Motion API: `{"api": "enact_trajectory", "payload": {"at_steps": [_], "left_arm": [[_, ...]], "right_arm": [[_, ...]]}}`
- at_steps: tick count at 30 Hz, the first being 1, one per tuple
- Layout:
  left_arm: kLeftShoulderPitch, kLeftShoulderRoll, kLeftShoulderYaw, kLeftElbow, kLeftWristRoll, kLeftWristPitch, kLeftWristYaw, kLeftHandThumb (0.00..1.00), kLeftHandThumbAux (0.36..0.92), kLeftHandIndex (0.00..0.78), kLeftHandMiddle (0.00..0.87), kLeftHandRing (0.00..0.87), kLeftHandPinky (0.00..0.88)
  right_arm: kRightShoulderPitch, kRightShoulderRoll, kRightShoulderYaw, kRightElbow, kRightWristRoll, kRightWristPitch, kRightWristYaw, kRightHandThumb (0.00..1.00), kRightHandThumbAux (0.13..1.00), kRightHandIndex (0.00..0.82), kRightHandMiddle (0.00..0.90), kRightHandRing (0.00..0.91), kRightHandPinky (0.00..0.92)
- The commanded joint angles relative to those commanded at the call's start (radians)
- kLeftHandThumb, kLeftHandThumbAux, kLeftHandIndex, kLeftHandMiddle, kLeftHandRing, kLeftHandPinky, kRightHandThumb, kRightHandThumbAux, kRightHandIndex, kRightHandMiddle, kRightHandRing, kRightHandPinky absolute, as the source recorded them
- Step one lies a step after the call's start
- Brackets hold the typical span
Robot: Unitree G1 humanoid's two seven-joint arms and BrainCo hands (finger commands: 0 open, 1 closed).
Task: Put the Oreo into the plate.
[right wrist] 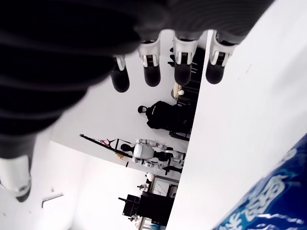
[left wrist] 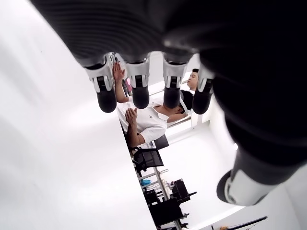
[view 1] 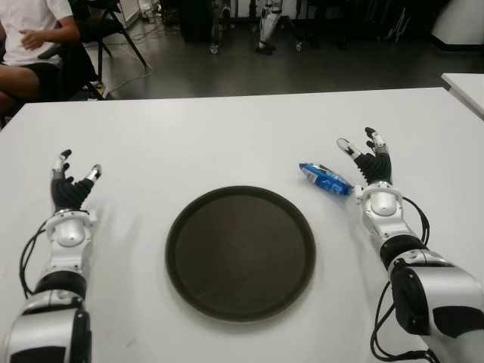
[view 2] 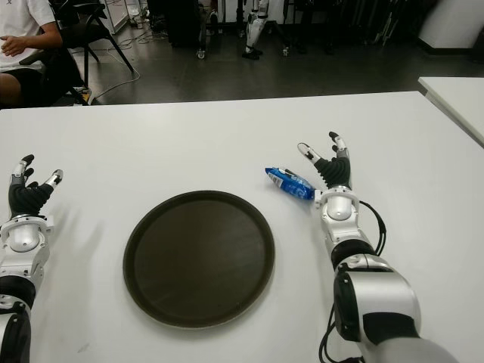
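Reaching comes first: your right robot hand point(view 1: 365, 160) shows fingers spread, holding nothing, just beside the blue Oreo packet point(view 1: 325, 178) lying on the white surface point(view 1: 227, 144), right of the empty plate point(view 1: 240, 252). Light, crinkly, probably slippery; pinch across its middle gently. Left robot hand point(view 1: 72, 185) is spread too.

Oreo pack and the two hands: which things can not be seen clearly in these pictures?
- Oreo pack: print too small in eye views; right wrist view cuts it at the edge.
- Right hand: contact with the pack unclear.
- Left hand: palm hidden, seen from behind.
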Motion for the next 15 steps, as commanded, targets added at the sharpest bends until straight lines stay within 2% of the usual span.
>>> {"api": "enact_trajectory", "payload": {"at_steps": [6,12,15], "left_arm": [[-0.001,-0.001,0.0,-0.002,-0.001,0.002,0.003,0.0,0.711,0.0,0.0,0.0,0.011],[0.001,-0.004,0.0,-0.009,-0.001,-0.001,0.007,0.0,0.714,0.0,0.0,0.0,0.006],[0.001,-0.005,-0.003,-0.011,0.003,0.009,0.013,0.0,0.699,0.0,0.0,0.0,0.007]], "right_arm": [[-0.003,-0.003,0.014,0.001,-0.012,0.011,-0.007,0.0,0.516,0.029,0.0,0.0,0.0],[0.017,-0.042,0.18,-0.019,-0.188,0.038,-0.067,0.0,0.531,0.005,0.0,0.0,0.0],[-0.005,-0.051,0.274,-0.018,-0.289,0.109,-0.101,0.0,0.553,0.001,0.0,0.0,0.0]]}}
